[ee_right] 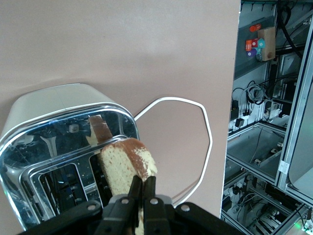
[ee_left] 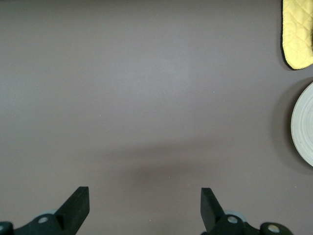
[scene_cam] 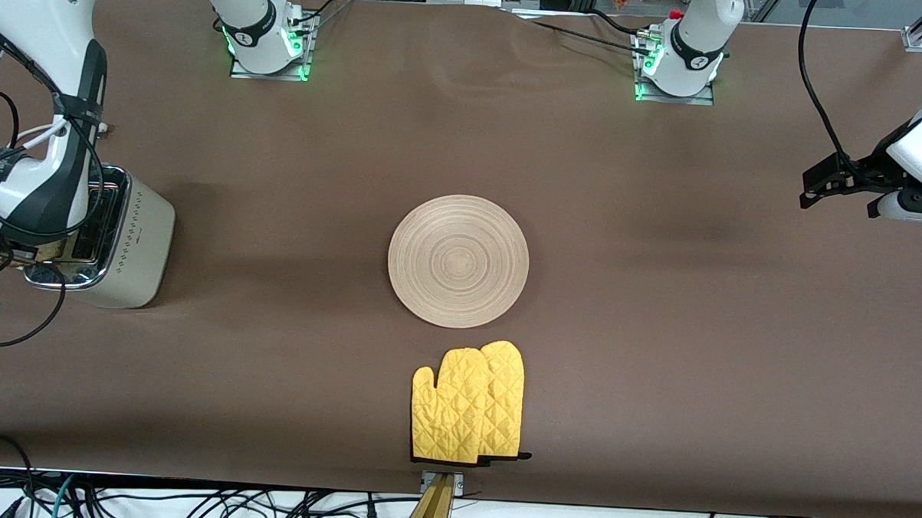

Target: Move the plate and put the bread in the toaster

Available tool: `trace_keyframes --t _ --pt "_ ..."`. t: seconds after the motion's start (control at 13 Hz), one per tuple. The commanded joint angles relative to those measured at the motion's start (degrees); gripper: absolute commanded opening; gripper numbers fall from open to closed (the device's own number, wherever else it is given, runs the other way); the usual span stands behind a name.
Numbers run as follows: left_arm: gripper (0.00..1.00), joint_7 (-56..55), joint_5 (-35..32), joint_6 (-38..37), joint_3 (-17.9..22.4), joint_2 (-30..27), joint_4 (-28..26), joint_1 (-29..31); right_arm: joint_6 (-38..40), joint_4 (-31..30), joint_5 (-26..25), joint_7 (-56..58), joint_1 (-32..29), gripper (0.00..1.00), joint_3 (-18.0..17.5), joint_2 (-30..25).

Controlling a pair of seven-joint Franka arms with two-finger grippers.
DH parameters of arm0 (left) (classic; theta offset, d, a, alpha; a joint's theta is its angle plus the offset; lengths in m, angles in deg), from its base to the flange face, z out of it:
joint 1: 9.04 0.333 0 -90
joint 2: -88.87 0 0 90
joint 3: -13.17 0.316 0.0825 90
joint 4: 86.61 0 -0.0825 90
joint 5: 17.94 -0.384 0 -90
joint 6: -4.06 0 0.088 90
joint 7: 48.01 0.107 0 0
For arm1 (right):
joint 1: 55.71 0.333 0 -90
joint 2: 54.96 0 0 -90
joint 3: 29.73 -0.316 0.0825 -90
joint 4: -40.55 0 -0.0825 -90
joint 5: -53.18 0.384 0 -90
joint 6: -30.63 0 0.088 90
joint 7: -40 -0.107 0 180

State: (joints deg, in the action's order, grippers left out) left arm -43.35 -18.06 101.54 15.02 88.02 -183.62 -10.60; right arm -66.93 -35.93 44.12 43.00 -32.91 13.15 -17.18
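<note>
The round light-wood plate (scene_cam: 459,260) lies flat in the middle of the table; its edge also shows in the left wrist view (ee_left: 304,125). The cream-white toaster (scene_cam: 120,239) stands at the right arm's end of the table. In the right wrist view my right gripper (ee_right: 143,183) is shut on the crust edge of the bread (ee_right: 128,164), holding the slice upright over a slot in the toaster's chrome top (ee_right: 58,132). My left gripper (scene_cam: 820,183) waits open and empty over bare table at the left arm's end; it also shows in the left wrist view (ee_left: 145,203).
A pair of yellow oven mitts (scene_cam: 467,403) lies nearer to the front camera than the plate and also shows in the left wrist view (ee_left: 298,32). A white cable loop (ee_right: 208,142) lies on the table beside the toaster, close to the table's edge.
</note>
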Motion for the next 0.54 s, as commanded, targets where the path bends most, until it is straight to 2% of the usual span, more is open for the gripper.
trace_keyframes --t 0.0,0.46 --pt "1.0 -0.9 -1.3 -1.2 0.1 -0.1 0.9 -0.4 2.1 -0.6 -0.8 -0.3 0.1 0.0 0.1 -1.7" --pt "1.0 -1.0 -1.3 -1.3 0.1 -0.1 0.9 -0.4 1.2 -0.3 -2.6 -0.9 0.9 0.0 2.2 -2.4"
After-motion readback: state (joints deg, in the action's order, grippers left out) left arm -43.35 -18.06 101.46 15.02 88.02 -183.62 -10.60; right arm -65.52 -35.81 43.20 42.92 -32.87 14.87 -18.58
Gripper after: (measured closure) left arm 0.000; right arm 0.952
